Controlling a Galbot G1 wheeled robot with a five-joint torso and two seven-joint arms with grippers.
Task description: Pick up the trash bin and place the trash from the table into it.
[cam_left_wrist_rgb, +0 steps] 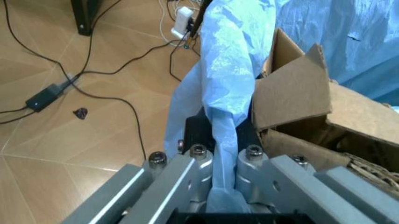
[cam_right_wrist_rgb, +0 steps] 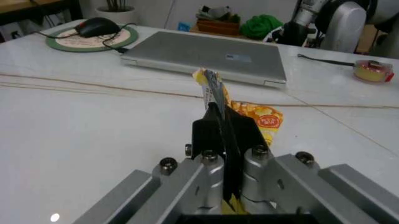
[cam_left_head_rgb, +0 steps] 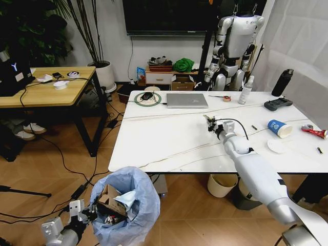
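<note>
The right pincer (cam_right_wrist_rgb: 225, 154) is clamped on a yellow wrapper (cam_right_wrist_rgb: 259, 119) above the bench (cam_left_head_rgb: 164, 138). The left pincer (cam_left_wrist_rgb: 215, 156) pinches the bag rim of the trash bin (cam_left_head_rgb: 128, 205), held low off the bench's near edge. The thin wrapper could slip mid-carry, or the bag could tear. The path to the edge looks open; a blue cup (cam_left_head_rgb: 278, 127) stays farther right.

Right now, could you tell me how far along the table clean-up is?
Partly done. The trash bin already holds brown cardboard, and the left gripper is clamped on its blue bag, holding it beside the table. The right gripper is shut on a yellow wrapper above the tabletop. A blue paper cup, a white disc and a crushed red can are left.
</note>
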